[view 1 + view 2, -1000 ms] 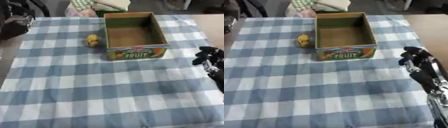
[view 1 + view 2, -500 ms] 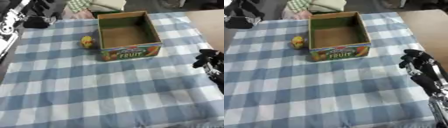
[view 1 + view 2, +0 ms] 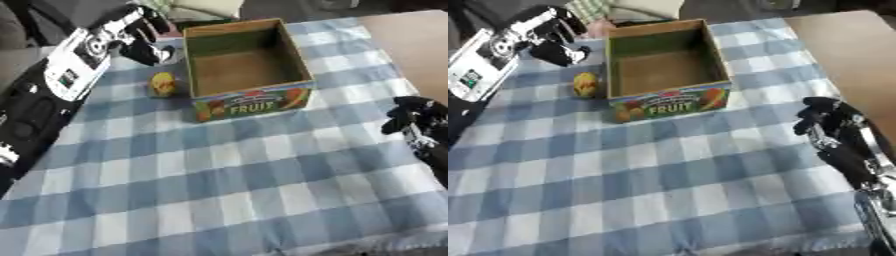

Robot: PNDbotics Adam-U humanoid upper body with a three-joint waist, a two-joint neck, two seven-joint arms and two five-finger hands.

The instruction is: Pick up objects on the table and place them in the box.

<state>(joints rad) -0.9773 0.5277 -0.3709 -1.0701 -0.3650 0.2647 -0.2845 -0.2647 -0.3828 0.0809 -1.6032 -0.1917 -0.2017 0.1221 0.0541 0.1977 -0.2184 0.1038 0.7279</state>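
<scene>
box top open | yellow object just beside box's left wall | cloth bare in front

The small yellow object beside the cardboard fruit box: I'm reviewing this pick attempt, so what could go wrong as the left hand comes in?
The small yellow object sits close against the cardboard fruit box's left wall, so the left hand hovering above may bump the box or nudge the object away while grasping. The box is empty and might slide on the checked tablecloth.

My left robot hand reaches in from the upper left, fingers curled, empty. My right robot hand hangs curled at the right.
</scene>
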